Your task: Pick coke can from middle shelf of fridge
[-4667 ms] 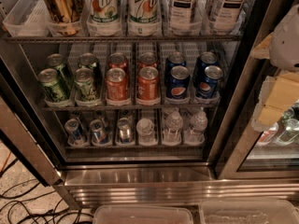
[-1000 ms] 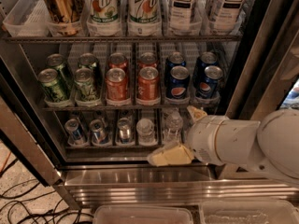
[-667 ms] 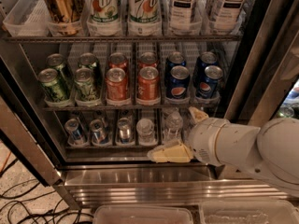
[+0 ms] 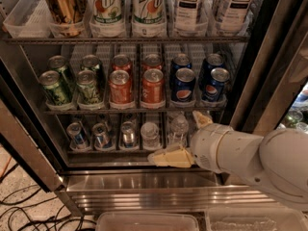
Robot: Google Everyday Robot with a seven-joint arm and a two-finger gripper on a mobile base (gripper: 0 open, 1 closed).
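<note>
Coke can [image 4: 152, 88] on the middle shelf [image 4: 96, 111] — gripper [image 4: 185, 139] lower down, spread wide and holding nothing.
Short red can, silver top, white script, upright at the front of the fridge [image 4: 144, 189], 1 of 4 red cans between green cans [image 4: 55, 88] at 9 o'clock and blue cans [image 4: 184, 85] at 3. The white arm [image 4: 250, 158] enters from 4 o'clock — its 2 yellowish fingers [image 4: 168, 158] splay apart at the can's 5 o'clock.
</note>
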